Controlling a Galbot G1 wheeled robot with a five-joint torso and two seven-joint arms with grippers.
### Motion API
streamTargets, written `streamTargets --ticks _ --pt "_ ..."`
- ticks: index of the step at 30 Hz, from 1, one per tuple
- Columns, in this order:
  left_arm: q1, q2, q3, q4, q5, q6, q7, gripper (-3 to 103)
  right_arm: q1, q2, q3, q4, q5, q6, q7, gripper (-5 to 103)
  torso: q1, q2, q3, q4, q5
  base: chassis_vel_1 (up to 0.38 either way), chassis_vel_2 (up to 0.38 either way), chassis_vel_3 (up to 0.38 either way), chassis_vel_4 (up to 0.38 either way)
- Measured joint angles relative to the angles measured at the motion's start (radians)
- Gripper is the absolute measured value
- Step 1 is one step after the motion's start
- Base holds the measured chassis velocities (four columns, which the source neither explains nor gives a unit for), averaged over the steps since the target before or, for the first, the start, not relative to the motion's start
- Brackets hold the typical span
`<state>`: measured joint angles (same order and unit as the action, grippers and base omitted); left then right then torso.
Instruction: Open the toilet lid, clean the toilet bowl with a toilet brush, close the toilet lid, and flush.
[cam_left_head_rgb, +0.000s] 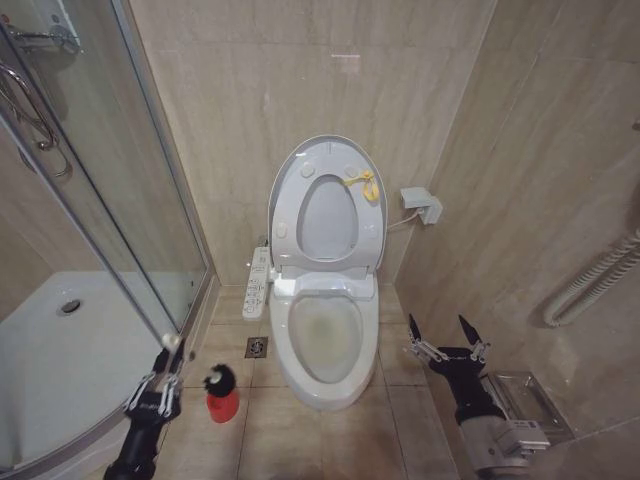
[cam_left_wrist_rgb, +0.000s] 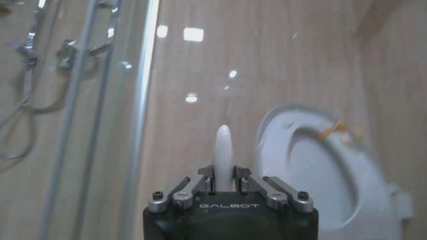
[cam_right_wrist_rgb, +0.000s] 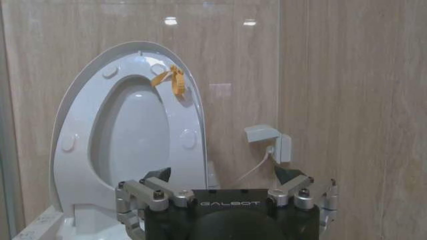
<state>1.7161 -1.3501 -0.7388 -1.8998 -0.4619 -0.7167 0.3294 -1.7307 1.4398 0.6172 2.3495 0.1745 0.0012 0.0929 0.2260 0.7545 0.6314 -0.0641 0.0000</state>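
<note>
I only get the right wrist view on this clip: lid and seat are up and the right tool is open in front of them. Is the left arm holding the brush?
Observer: Yes. The left tool is shut on the thin white handle of the toilet brush, tip pointing up, low beside the shower glass.
Operator: Can you see into the bowl?
Observer: In the head view the toilet bowl lies uncovered, and its inner basin looks brownish.
Operator: And the brush holder?
Observer: A red cup stands on the floor between the left tool and the bowl, with something dark on top of it.
</note>
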Motion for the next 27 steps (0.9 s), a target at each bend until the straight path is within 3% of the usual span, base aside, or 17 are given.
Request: streamTargets --ticks 3,7,8,11,12,14,22,27 --pt "-0.041 0.014 -0.011 0.107 -0.036 -0.016 0.016 20 0.000 0.000 0.000 0.000 0.000 0.000 0.000 100 0.000 0.000 0.000 0.0000 -0.0002 0.000 0.000 0.000 0.000" --pt "-0.170 0.049 -0.010 0.357 -0.113 -0.060 0.072 20 0.000 0.000 0.000 0.000 0.000 0.000 0.000 100 0.000 0.000 0.000 -0.0001 -0.0004 0.000 0.000 0.000 0.000" --pt "-0.170 0.049 -0.010 0.357 -0.113 -0.060 0.072 20 0.000 0.000 0.000 0.000 0.000 0.000 0.000 100 0.000 0.000 0.000 -0.0001 -0.0004 0.000 0.000 0.000 0.000" --pt "-0.282 0.073 0.011 0.549 -0.154 -0.097 0.121 20 0.000 0.000 0.000 0.000 0.000 0.000 0.000 100 0.000 0.000 0.000 -0.0002 -0.0004 0.000 0.000 0.000 0.000" --pt "-0.282 0.073 0.011 0.549 -0.154 -0.097 0.121 20 0.000 0.000 0.000 0.000 0.000 0.000 0.000 100 0.000 0.000 0.000 -0.0002 -0.0004 0.000 0.000 0.000 0.000" --pt "-0.344 0.086 0.026 0.658 -0.171 -0.104 0.144 20 0.000 0.000 0.000 0.000 0.000 0.000 0.000 100 0.000 0.000 0.000 -0.0001 -0.0003 0.000 0.000 0.000 0.000" --pt "-0.484 0.120 0.083 0.865 -0.259 -0.104 0.203 20 0.000 0.000 0.000 0.000 0.000 0.000 0.000 100 0.000 0.000 0.000 0.0000 -0.0001 0.000 0.000 0.000 0.000" --pt "-0.528 0.133 0.099 0.897 -0.274 -0.104 0.215 20 0.000 0.000 0.000 0.000 0.000 0.000 0.000 100 0.000 0.000 0.000 -0.0002 -0.0001 0.000 0.000 0.000 0.000"
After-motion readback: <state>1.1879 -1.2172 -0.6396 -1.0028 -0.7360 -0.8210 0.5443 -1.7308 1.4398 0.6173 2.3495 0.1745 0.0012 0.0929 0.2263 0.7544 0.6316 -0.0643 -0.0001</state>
